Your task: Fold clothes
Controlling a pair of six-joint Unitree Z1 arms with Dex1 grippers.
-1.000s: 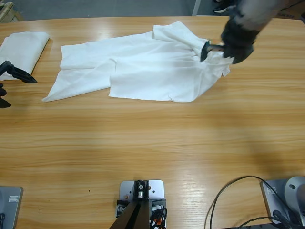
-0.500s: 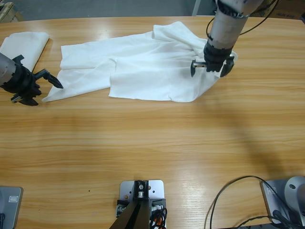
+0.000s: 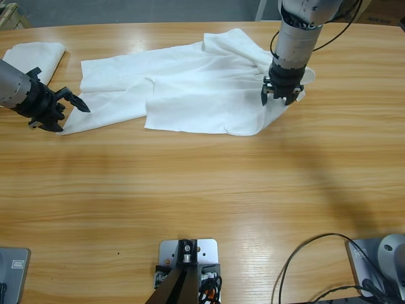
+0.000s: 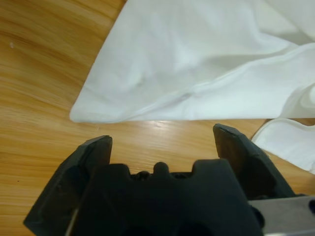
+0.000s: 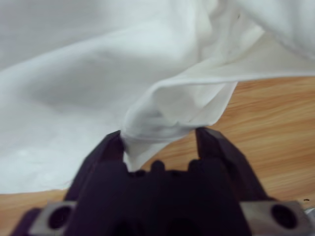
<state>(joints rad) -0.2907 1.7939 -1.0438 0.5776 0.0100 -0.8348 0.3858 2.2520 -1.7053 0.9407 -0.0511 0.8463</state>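
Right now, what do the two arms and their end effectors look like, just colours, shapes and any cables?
Both arms are silver-grey cylindrical links ending in matt black, two-jawed end effectors with wedge-shaped jaws. The left end effector sits on a black wrist block, and the right end effector hangs below a smooth silver forearm. A thin black cable loops beside the right arm's upper link.
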